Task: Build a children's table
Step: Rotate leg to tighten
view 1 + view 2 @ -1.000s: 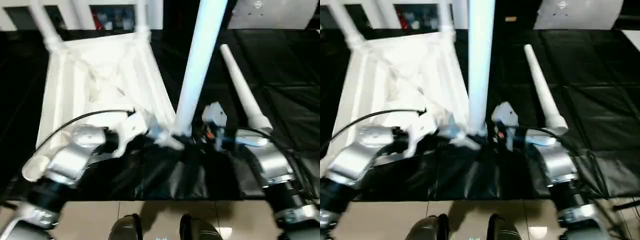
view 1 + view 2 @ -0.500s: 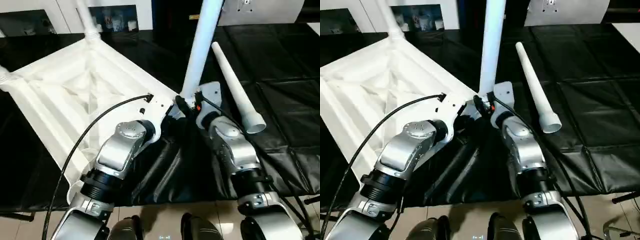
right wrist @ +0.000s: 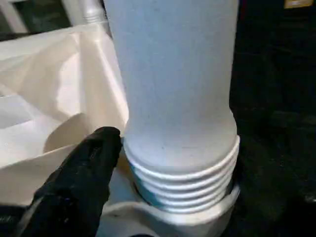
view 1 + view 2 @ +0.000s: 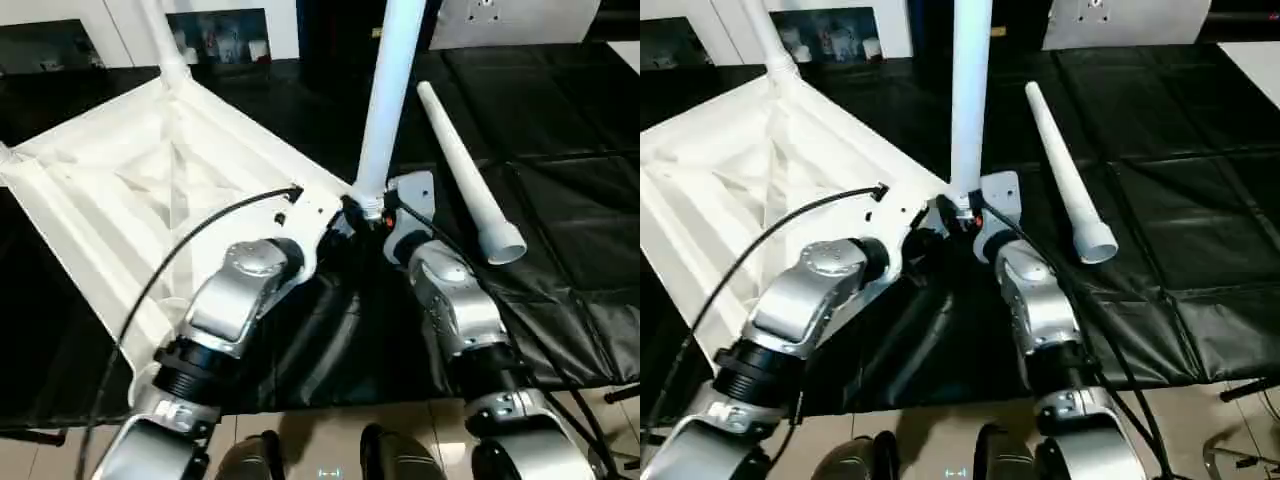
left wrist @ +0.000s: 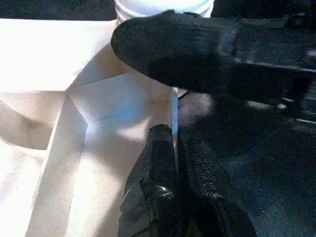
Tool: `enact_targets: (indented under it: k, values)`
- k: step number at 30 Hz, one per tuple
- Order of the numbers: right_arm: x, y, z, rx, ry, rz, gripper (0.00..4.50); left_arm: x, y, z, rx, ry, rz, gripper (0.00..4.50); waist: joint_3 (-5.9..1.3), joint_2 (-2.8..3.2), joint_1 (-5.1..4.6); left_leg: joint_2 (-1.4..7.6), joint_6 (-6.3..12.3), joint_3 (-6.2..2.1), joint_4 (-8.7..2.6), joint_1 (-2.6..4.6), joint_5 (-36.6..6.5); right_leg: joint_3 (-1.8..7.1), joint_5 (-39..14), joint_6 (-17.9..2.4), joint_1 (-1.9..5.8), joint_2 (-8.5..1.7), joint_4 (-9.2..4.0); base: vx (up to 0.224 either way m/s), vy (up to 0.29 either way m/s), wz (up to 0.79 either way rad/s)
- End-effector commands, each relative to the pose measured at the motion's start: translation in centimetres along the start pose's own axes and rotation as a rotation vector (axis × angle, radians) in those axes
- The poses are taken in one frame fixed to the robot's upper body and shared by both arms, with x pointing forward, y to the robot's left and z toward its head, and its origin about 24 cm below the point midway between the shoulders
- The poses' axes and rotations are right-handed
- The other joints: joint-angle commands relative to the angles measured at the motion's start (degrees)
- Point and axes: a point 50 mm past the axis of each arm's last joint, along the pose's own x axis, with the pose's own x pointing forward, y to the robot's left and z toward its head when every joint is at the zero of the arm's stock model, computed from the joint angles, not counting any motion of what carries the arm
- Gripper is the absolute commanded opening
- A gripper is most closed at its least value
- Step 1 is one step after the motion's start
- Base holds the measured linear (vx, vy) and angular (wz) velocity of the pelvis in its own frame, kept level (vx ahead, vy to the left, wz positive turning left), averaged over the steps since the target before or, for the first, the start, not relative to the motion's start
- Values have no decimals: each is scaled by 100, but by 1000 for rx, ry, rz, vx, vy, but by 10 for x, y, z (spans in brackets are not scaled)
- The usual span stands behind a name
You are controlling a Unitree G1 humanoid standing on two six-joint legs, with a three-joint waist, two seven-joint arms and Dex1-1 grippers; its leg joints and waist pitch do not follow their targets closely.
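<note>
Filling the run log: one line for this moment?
leg: upright in corner socket, threads showing | left gripper: shut on tabletop rim | spare leg: on mat

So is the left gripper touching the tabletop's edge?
Touching. The left wrist view shows the left gripper with its fingers shut on the thin edge wall of the tabletop at the corner.

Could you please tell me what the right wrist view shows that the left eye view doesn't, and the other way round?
Right wrist view: the ridged threads at the base of the upright leg, just above the corner socket.
Left eye view: the whole upturned tabletop with its ribbed underside, a loose leg lying on the black mat, and the silver left forearm and right forearm.
Shared: the upright leg standing at the tabletop's near corner.
</note>
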Motion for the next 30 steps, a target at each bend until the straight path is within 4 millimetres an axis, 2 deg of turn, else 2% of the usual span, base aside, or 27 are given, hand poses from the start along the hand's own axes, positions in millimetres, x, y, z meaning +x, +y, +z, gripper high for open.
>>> enact_targets:
  k: [1,5,7,8,9,11,12,13,15,17,21,26,29,30]
  values:
    - [-16,-6,-22,22,65,82,415,-9,0,15,89,-117,-66,0,-408,-71,24,361,788,-143,-322,8,-619,324,-1281,-1331,348,-561,-425,0,0,0]
    - [-29,-22,-16,-26,34,117,447,-15,5,9,131,-109,-114,0,-417,-68,41,367,853,-141,-319,10,-558,322,-1213,-1369,353,-564,-423,0,0,0]
    - [-42,-38,-3,-61,-13,162,447,-23,10,-2,181,-92,-194,0,-445,-59,48,366,942,-147,-295,-22,-373,318,-864,-1432,366,-557,-373,0,0,0]
    - [-43,-40,-2,-62,-17,166,447,-24,10,-3,183,-90,-202,0,-459,-58,51,366,1025,-144,-280,-24,-280,320,-686,-1465,367,-560,-362,0,0,0]
    - [-46,-42,1,-83,-22,199,447,-26,10,-5,204,-89,-233,0,-442,-61,51,365,1072,-132,-281,-24,-285,317,-658,-1496,346,-547,-362,0,0,0]
    - [-48,-43,2,-98,-24,224,447,-28,11,-6,219,-88,-253,0,-455,-55,73,361,1089,-130,-273,-16,-299,309,-700,-1495,346,-552,-365,0,0,0]
    - [-51,-45,4,-129,-16,267,447,-30,11,-8,237,-86,-282,0,-453,-41,86,381,1101,-122,-273,-5,-283,301,-666,-1541,320,-542,-355,0,0,0]
    - [-55,-48,8,-192,11,364,447,-36,12,-11,261,-81,-345,0,-458,-57,90,380,1117,-131,-270,-20,-256,293,-600,-1559,338,-541,-338,0,0,0]
    - [-57,-48,11,-225,34,439,447,-39,13,-14,289,-67,-383,0,-464,-30,106,391,1161,-130,-261,-5,-221,290,-514,-1586,325,-543,-327,0,0,0]
    - [-59,-48,15,-279,65,532,447,-44,16,-19,331,-41,-426,0,-463,-41,124,404,1236,-128,-257,-1,-220,277,-434,-1643,321,-535,-310,0,0,0]
    - [-55,-42,20,-399,144,705,447,-54,18,-29,408,22,-525,0,-478,-47,158,429,1211,-125,-249,1,-197,271,-461,-1669,316,-562,-279,0,0,0]
    - [-47,-38,23,-415,139,768,447,-57,18,-33,433,54,-560,0,-500,-45,196,439,1242,-125,-230,2,-37,270,-232,-1788,313,-569,-233,0,0,0]
    - [-42,-33,24,-402,139,818,412,-58,18,-33,439,51,-577,0,-510,-45,209,457,1347,-130,-200,-14,100,258,-42,-1860,297,-561,-186,0,0,0]
    - [-40,-30,24,-386,141,850,412,-58,17,-33,442,48,-588,0,-509,-64,211,455,1351,-125,-197,-15,65,258,-74,-1855,299,-563,-192,0,0,0]
